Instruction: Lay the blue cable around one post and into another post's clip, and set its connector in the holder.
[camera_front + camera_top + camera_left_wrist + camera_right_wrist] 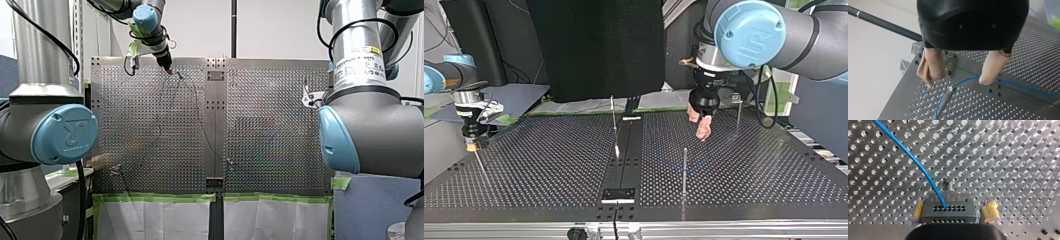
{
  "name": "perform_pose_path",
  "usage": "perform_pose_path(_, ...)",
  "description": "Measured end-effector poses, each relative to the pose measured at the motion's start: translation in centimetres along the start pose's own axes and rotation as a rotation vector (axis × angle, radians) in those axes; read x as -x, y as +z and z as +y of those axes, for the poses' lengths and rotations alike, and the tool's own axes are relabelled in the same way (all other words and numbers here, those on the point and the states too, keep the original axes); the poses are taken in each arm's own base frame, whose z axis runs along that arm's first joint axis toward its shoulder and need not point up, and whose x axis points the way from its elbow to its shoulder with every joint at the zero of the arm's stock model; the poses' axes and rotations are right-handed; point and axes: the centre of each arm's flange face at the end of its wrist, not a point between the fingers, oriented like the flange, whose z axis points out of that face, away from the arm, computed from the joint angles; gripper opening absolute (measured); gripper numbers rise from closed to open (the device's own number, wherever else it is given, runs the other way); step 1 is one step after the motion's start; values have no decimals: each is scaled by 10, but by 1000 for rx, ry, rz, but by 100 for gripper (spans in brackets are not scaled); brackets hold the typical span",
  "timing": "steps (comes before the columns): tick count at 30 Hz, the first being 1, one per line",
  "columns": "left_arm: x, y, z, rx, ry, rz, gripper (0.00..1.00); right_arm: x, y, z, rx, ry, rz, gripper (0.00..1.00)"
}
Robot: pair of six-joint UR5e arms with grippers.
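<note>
Blue cable, slanting away from connector

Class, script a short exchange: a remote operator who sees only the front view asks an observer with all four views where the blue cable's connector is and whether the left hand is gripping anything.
Operator: Where is the connector? I can't make it out here.
Observer: The right wrist view shows it between the right hand's yellow pads, with the blue cable plugged into it.
Operator: Is the left hand gripping anything?
Observer: No. Its wrist view shows the beige pads spread apart, with the cable running below the gap.
</note>
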Motion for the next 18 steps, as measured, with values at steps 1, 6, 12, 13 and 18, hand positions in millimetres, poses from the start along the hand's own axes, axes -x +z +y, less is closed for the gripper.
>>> perform_pose_path(1,0,0,0,4,-2,-1,100,0,0,0,0,0,0,94)
perform_pose_path(6,1,1,2,12,-9,-4,100,0,0,0,0,0,0,94)
perform_pose_path(12,1,1,3,15,-15,-5,100,0,0,0,0,0,0,94)
perform_pose_path(13,1,1,3,16,-15,-5,100,0,0,0,0,0,0,94)
perform_pose_path(18,1,2,4,16,-16,-5,100,0,0,0,0,0,0,94)
